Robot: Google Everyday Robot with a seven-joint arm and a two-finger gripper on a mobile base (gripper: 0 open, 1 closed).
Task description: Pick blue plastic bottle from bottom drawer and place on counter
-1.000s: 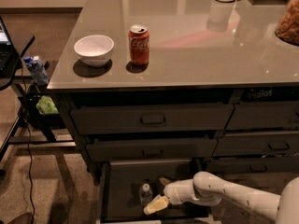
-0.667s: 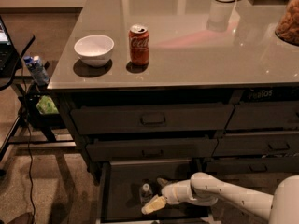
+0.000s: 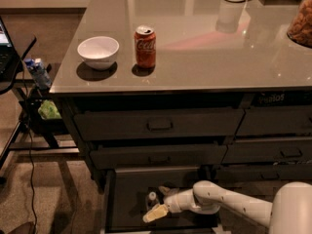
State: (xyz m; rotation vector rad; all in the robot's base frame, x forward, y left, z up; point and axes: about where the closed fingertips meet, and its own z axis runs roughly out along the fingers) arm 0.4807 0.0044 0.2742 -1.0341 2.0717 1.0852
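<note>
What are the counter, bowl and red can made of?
Counter: glossy, maybe glass or laminate; it mirrors things. Bowl: smooth white, likely ceramic. Can: printed metal, silvery top. The gripper is low in the bottom drawer, by the bottle.

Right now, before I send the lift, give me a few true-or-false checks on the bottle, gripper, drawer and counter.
1. The blue plastic bottle is inside the bottom drawer. True.
2. The gripper hovers over the counter. False: it is down in the bottom drawer, right by the bottle.
3. The bottom drawer is shut. False: it is pulled open.
4. A red can stands upright on the counter beside a white bowl, not touching it. True.
</note>
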